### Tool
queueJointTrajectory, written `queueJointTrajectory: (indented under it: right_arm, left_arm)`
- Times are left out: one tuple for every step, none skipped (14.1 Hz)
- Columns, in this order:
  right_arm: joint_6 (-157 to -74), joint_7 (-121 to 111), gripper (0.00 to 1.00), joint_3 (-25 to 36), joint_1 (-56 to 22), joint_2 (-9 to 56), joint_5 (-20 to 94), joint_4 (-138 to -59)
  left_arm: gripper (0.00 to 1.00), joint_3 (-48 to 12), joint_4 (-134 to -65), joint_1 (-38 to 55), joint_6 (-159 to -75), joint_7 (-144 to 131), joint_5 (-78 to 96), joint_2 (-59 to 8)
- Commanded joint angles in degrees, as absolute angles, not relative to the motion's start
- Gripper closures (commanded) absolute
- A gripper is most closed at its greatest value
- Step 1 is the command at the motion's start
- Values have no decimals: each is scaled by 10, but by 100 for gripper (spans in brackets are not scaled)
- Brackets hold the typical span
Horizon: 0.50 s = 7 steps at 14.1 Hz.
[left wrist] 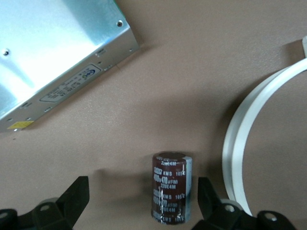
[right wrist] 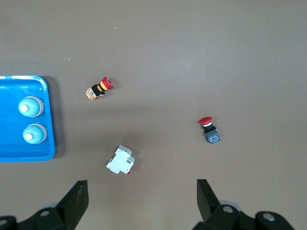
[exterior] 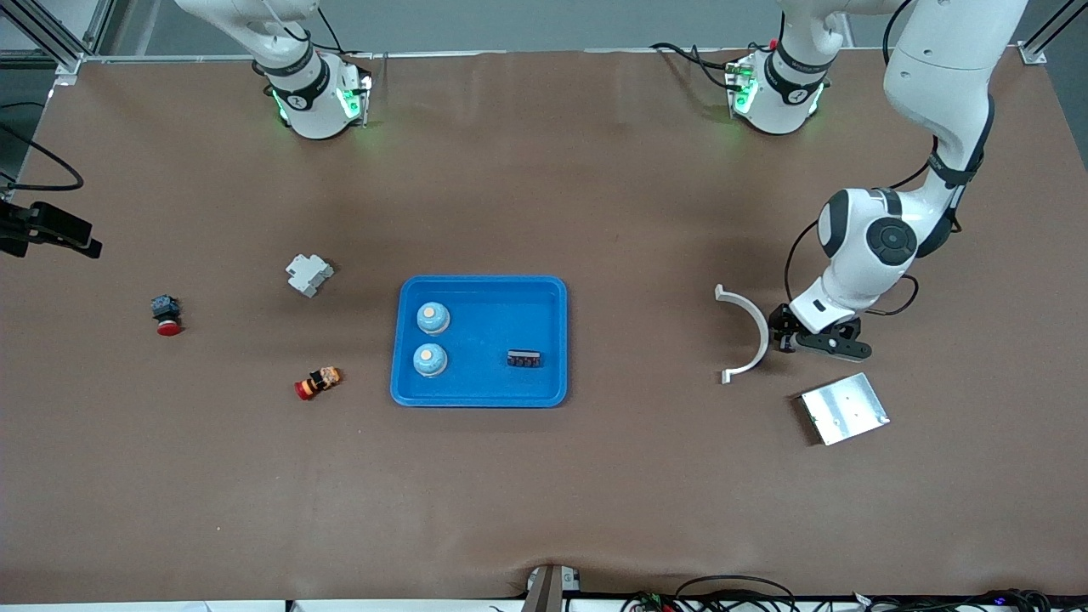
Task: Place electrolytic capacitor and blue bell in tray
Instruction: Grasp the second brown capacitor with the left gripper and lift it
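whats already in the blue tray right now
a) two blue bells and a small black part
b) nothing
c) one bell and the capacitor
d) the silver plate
a: the front view shows two blue bells and a small black part lying in the tray, while the capacitor lies on the table between the open left gripper's fingers.

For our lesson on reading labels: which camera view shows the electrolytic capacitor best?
The left wrist view: the electrolytic capacitor is in it, label readable, lying between the open left tool fingers. In the front view that tool hides it. The right wrist view misses it.
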<state>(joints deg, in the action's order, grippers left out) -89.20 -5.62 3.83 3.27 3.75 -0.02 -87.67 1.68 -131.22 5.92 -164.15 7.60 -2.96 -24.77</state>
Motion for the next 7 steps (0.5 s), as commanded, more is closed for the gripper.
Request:
queueJointTrajectory:
  right_arm:
    - [-883, -57, 0, 33, 25, 35, 2, -870]
    - [-883, -56, 0, 33, 22, 35, 1, -869]
    - [-883, -56, 0, 33, 19, 36, 1, -867]
    - [-883, -59, 0, 34, 20, 36, 1, -867]
    - [-883, -61, 0, 33, 20, 36, 2, -867]
    - [-883, -61, 0, 33, 19, 36, 2, -867]
    - [-883, -60, 0, 33, 18, 36, 2, -867]
  left_arm:
    - [24, 11, -1321, 53, -1652, 92, -25, -243]
    - [47, 11, -1320, 53, -1652, 92, -25, -243]
    - [76, 11, -1320, 53, -1652, 92, -25, -243]
    - [100, 11, -1320, 53, -1652, 94, -25, -243]
    - [100, 11, -1320, 53, -1652, 103, -25, -243]
    - [100, 11, -1319, 53, -1652, 109, -25, -243]
    - [100, 11, -1319, 53, -1652, 109, -25, -243]
